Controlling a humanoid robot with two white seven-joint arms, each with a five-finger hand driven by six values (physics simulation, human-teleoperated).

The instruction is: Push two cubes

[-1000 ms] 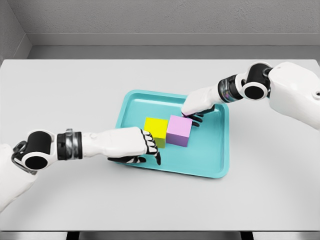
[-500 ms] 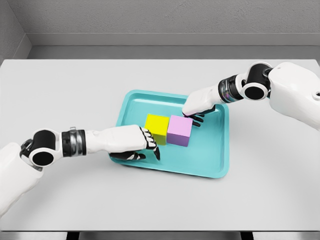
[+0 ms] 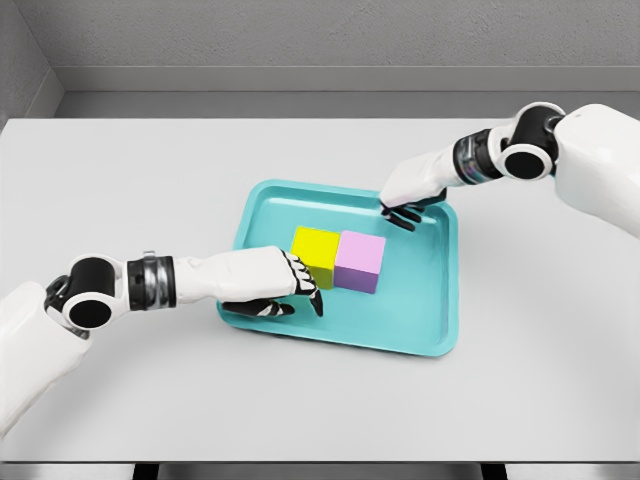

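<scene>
Your left hand (image 3: 268,285), fingers extended and empty, braces the yellow cube (image 3: 316,248) against the pink cube (image 3: 360,256); the right hand (image 3: 410,195) hovers relaxed, holding nothing.

A pale grey table (image 3: 150,180) filling most of the view, matte and evenly lit, with only soft shadows. Beyond its far edge, a narrow grey ledge (image 3: 300,103), then a rough grey wall (image 3: 300,35) running left to right. At far left, a second grey wall (image 3: 22,70) meeting it in a corner. Along the near edge, a dark strip (image 3: 320,470).
</scene>
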